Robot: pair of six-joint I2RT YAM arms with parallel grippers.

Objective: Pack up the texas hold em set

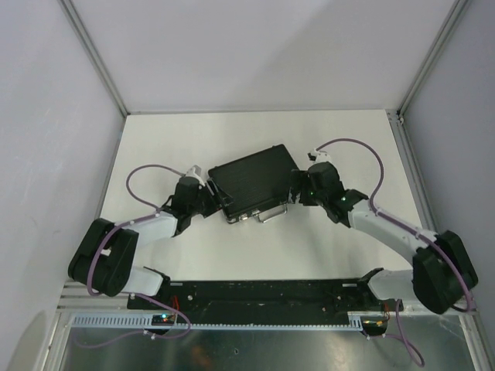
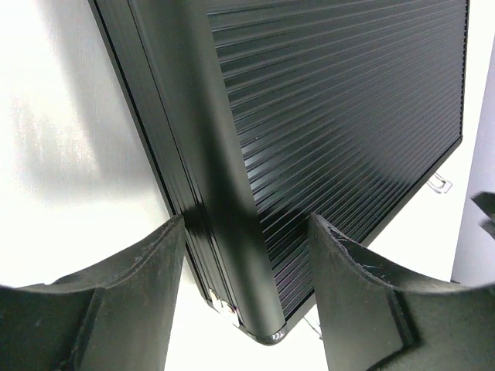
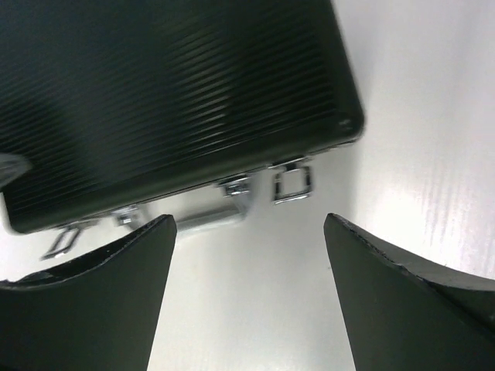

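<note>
Centre of the bench [image 1: 309, 255]: the briefcase [image 1: 251, 179] lies flat and closed, ribbed lid up, with its silver handle [image 1: 269, 214] on the side facing the arm bases. I see my left hand [image 2: 244, 224] at the case's left end, fingers [image 2: 147, 294] apart and straddling the rounded edge near a corner; can't tell if either one touches it. Right hand [image 3: 249, 220] is at the right end, spread wide, with only bare bench between its fingers and a silver latch [image 3: 292, 182] just ahead.
</note>
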